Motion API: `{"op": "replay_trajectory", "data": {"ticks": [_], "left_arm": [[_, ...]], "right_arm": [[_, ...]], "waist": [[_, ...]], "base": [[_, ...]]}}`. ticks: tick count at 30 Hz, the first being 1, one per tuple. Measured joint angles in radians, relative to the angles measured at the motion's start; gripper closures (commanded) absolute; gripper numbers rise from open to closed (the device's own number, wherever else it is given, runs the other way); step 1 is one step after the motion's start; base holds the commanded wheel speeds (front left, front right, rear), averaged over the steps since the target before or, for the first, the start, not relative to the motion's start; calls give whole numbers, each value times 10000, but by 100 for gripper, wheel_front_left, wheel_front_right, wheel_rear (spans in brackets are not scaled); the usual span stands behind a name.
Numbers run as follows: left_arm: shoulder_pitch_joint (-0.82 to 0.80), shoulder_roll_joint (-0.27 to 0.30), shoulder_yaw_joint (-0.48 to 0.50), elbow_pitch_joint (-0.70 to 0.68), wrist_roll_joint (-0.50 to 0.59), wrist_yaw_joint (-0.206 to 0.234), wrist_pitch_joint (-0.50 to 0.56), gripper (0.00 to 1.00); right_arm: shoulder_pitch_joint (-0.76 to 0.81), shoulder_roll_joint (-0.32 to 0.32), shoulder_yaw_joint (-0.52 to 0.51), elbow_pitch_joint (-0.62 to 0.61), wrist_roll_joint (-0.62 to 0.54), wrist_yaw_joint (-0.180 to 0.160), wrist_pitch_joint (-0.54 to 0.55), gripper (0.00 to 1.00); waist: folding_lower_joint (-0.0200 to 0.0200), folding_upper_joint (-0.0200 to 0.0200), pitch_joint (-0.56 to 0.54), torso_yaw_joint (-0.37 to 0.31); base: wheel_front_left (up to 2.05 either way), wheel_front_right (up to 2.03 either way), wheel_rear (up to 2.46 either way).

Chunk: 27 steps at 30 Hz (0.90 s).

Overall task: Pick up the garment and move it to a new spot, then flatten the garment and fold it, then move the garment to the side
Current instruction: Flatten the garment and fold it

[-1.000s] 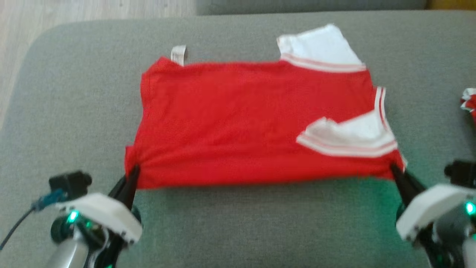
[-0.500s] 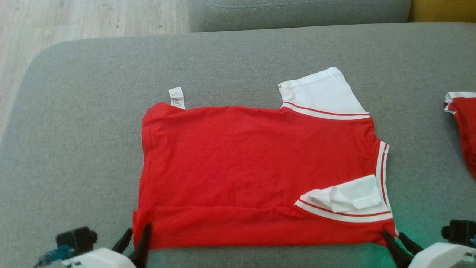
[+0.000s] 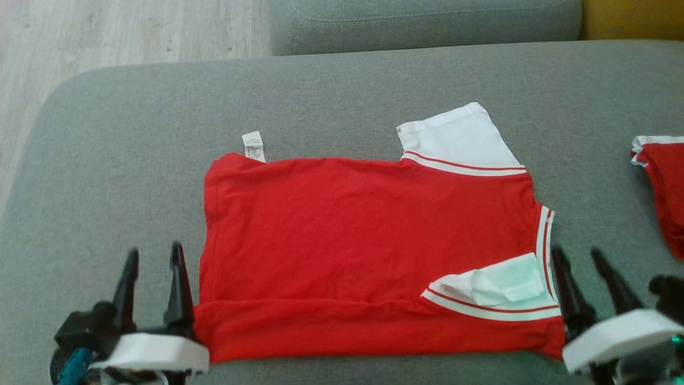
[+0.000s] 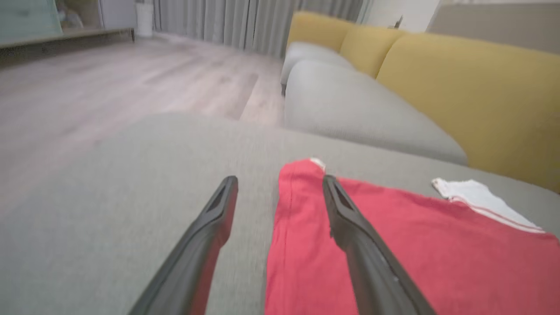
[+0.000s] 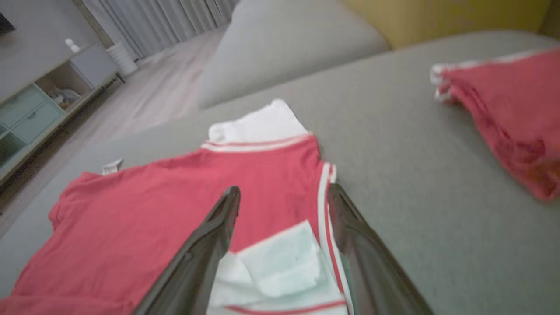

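Whereas a second ago both grippers pinched the near corners of the red shirt (image 3: 347,240), the left gripper (image 3: 154,251) and the right gripper (image 3: 576,252) now stand with jaws spread wide and hold nothing. The shirt lies flat on the grey sofa cushion (image 3: 347,85) with its near hem folded over. Each gripper's inner finger is at a side edge of it, though I cannot tell whether either touches the cloth.

Left gripper (image 3: 154,252) and right gripper (image 3: 576,252) sit low (fingers (image 3: 179,286) spread wide), pointing forward.
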Motion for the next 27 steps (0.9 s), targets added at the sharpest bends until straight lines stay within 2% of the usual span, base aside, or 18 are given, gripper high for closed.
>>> {"op": "replay_trajectory", "data": {"ticks": [2, 5, 9, 19, 22, 27], "left_arm": [[-337, -23, -10, -33, 581, 136, -713, 0], [-512, -23, -38, -23, 828, 215, -853, 0], [-778, 4, -163, 61, 1076, 301, -828, 0], [-1081, 117, -270, 328, 1104, 276, -493, 0], [-1381, 132, -318, 619, 966, 105, -286, 0], [-2879, 136, -623, 1674, 675, -589, 301, 0]], "right_arm": [[-435, -8, 295, -385, -529, 0, -708, 0], [-709, -8, 570, -798, -880, 0, -1103, 0], [-831, -15, 698, -1273, -1141, 0, -1145, 0], [-894, -25, 895, -1580, -1216, 0, -1152, 0], [-1174, -25, 899, -1618, -1216, 0, -1179, 0], [-1656, -25, 872, -1741, -1239, 0, -1264, 0]], "waist": [[0, 0, -28, 11], [1, 0, -34, 21], [1, 0, 0, 13], [0, 0, 339, -52], [1, 0, 552, -73], [1, 0, 1130, -95]], "base": [[0, 0, 0], [0, 0, 0], [0, 0, 0], [0, 0, 0], [0, 0, 0], [0, 0, 0]]}}
